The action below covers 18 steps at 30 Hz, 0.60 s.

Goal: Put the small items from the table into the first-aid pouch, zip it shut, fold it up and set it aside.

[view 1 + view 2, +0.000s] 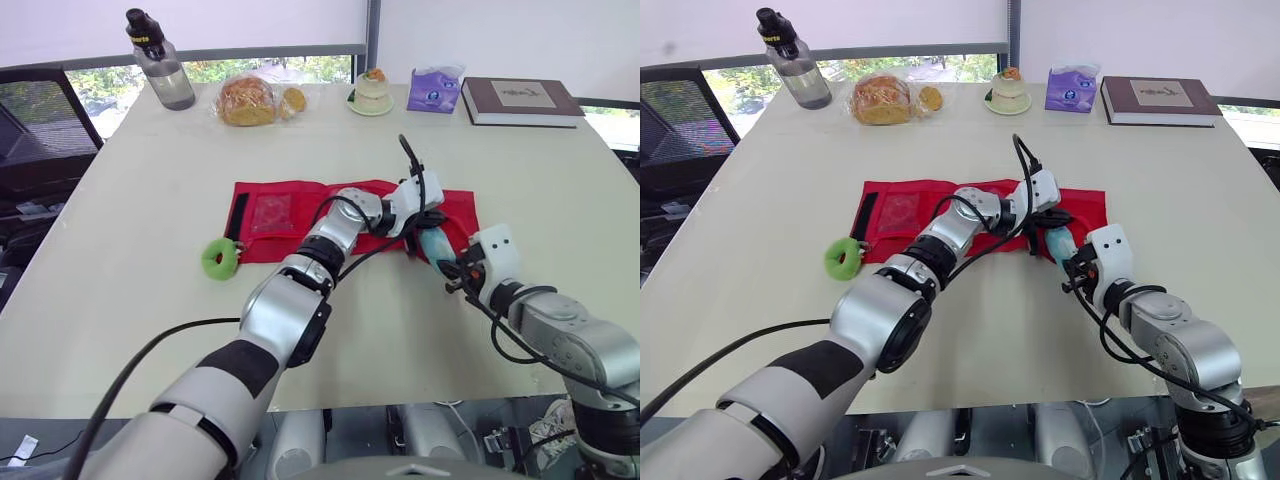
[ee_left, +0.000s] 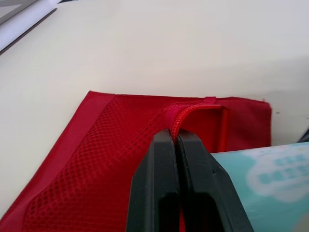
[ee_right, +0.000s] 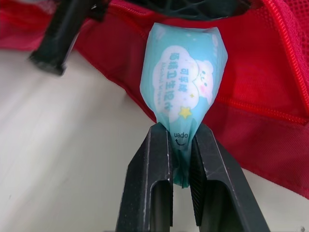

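Where the cream table (image 1: 130,200) meets the window (image 1: 95,85), a book (image 1: 520,100) and a bottle (image 1: 160,65) stand. The red pouch (image 1: 280,215) lies flat at table centre. Left gripper (image 2: 172,140) pinches its zipper edge; right gripper (image 3: 179,134) clamps a teal packet (image 3: 183,82) at the pouch's near edge. A green ring (image 1: 220,259) lies beside the pouch.

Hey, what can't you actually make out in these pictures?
- Head views: the mouth of the red fabric first-aid pouch, hidden behind the left claw and its cables.
- Left wrist view: the teal plastic packet held by the right claw, cut off by the picture's edge.
- Head views: the print on the brown hardcover book, too small to read.
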Tool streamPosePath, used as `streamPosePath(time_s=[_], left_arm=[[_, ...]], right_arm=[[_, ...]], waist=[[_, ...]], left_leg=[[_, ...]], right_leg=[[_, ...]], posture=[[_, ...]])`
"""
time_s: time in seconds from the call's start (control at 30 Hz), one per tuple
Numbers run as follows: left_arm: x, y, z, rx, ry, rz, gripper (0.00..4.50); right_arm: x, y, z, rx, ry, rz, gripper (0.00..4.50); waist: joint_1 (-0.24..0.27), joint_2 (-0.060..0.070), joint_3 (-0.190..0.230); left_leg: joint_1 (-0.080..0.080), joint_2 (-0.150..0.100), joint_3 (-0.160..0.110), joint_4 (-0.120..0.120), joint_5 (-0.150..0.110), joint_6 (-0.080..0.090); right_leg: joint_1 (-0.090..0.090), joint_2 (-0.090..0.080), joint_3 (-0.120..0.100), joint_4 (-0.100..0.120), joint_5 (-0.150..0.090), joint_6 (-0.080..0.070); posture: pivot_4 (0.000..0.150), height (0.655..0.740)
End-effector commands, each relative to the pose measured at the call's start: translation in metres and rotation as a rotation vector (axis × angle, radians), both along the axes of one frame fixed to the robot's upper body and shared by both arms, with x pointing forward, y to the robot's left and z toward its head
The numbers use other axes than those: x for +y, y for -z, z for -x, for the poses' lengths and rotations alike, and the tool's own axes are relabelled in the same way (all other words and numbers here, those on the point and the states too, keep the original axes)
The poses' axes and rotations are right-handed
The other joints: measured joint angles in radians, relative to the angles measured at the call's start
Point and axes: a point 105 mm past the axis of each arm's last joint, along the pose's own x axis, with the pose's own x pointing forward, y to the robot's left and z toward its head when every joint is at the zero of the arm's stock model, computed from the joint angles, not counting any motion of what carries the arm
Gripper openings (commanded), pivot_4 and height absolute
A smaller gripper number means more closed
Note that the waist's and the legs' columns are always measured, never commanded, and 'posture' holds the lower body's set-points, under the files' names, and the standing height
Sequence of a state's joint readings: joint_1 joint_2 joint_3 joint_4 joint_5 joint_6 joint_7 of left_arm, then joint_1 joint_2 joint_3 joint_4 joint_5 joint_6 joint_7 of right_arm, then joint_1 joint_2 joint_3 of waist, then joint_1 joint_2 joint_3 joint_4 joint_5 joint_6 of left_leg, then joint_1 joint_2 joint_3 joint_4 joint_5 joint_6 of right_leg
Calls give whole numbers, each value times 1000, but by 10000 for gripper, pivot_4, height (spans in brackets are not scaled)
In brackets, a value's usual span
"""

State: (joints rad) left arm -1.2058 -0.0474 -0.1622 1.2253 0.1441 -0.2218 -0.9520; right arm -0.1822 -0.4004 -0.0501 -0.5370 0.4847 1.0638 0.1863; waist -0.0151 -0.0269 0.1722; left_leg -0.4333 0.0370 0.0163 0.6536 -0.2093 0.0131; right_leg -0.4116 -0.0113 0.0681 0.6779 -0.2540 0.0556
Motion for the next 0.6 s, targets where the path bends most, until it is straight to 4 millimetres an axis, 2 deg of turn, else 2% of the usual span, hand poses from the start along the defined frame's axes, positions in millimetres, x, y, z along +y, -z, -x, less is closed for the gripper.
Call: streamPosePath(time_s=[0.03, 0.17, 0.3, 0.33, 0.4, 0.47, 0.5, 0.53, 0.6], left_arm=[[-14, -16, 11, -39, 80, 64, 0], [-15, -13, 12, -32, 83, 61, 0], [-17, -12, 14, -23, 85, 67, 0], [-18, -12, 14, -21, 85, 68, 0], [-20, -11, 14, -22, 81, 68, 0], [-21, -11, 13, -20, 60, 70, 0], [-21, -11, 12, -19, 50, 71, 0], [-23, -11, 11, -19, 42, 74, 0], [-26, -13, 10, -21, 26, 82, 0]], right_arm=[[-17, -17, -21, -72, 154, -19, 613], [-27, -26, -46, -112, 294, -71, 613], [-25, -37, -69, -175, 372, -127, 613], [-23, -38, -72, -186, 369, -127, 9685], [-18, -38, -75, -196, 354, -118, 17431], [-15, -37, -74, -198, 349, -116, 27740], [-14, -35, -71, -194, 336, -112, 30616], [-12, -33, -66, -182, 309, -107, 35354], [-12, -29, -52, -164, 255, -84, 37904]], waist=[[-1, 0, 0], [0, 0, 0], [-2, 0, 0], [-2, 0, 0], [-1, 1, 0], [0, 1, 0], [1, 1, 0], [1, 1, 0], [4, 1, 0]], left_leg=[[0, 0, 0, 0, 0, 0], [0, 0, 0, 0, 0, 0], [0, 0, 0, -1, 0, 0], [0, 0, 0, -1, 0, 0], [0, 0, 0, -1, 0, 0], [-1, 0, 1, -1, 0, 0], [-1, 0, 1, -1, 0, 0], [-1, 0, 1, -1, 0, 0], [-1, 0, 0, -1, 0, 0]], right_leg=[[0, 0, 0, 0, 0, 0], [0, 0, 0, 0, 0, 0], [-1, 0, 0, 0, 0, 0], [-1, 0, 0, 0, 0, 0], [-1, 0, 0, 0, 0, 0], [-1, 0, 0, 0, 0, 0], [-1, 0, 0, 0, 0, 0], [-1, 0, 0, 0, 0, 0], [-1, -1, 0, -1, 0, 0]], posture=[[1500, 7400], [1500, 7400], [1500, 7400], [1500, 7400], [1500, 7400], [1500, 7400], [1500, 7400], [1500, 7400], [1500, 7400]])
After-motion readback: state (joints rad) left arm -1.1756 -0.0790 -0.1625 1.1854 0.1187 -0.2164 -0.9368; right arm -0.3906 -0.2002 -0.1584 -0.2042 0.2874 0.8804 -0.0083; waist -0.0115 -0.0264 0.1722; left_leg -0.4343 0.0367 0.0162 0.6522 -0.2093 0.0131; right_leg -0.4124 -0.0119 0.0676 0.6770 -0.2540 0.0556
